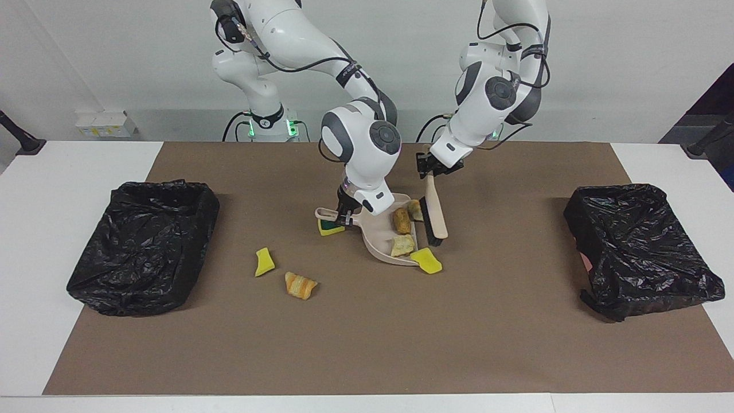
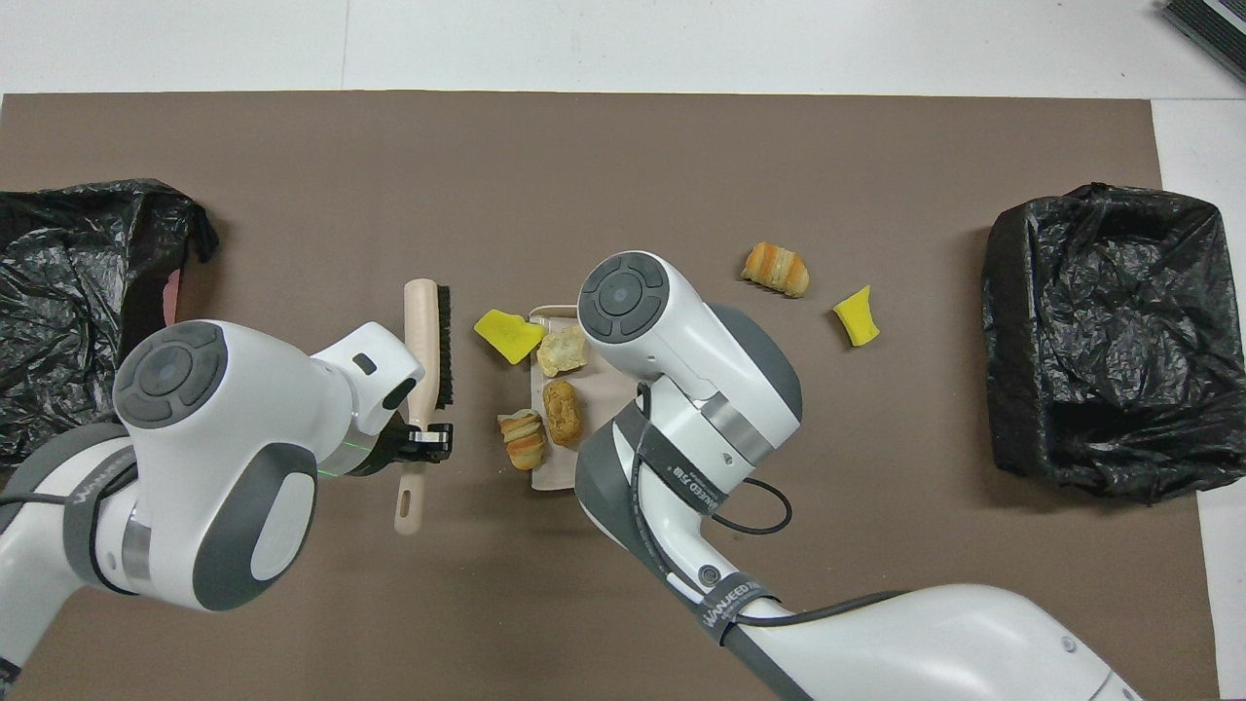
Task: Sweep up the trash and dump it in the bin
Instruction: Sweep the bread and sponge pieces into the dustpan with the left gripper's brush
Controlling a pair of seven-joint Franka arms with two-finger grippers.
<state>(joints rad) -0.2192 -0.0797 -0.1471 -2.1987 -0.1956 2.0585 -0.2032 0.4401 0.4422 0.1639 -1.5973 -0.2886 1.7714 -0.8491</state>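
Two-arm sweeping station on a brown mat (image 1: 367, 344) laid over the white surface (image 1: 57, 172). The left end effector (image 1: 437, 167) is clenched on the handle of the beige brush (image 1: 434, 209), which is raised over the mat beside the dustpan, tilted, with its black bristles turned toward the pan. The right end effector (image 1: 342, 213) is clenched on the handle of the beige dustpan (image 1: 381, 244), whose open mouth faces the left arm's end of the surface.

Trash: three tan bread-like chunks lie in the pan, one pale chunk (image 2: 563, 350) farthest from the robots, a golden chunk (image 2: 563, 412) next to it, and a striped roll (image 2: 523, 438) at the pan's open edge nearest the robots. A yellow sponge bit (image 1: 427, 261) lies on the mat just beside the pan's lip. A yellow-green sponge piece (image 1: 331, 228) sits under the pan's handle, at the right end effector. Two scraps lie apart toward the right arm's end: a yellow sponge wedge (image 1: 264, 261) and a striped bread roll (image 1: 300, 285).

A bin lined with a black bag (image 1: 143, 246) stands at the right arm's end of the mat; a second black-lined bin (image 1: 642, 246) stands at the left arm's end.
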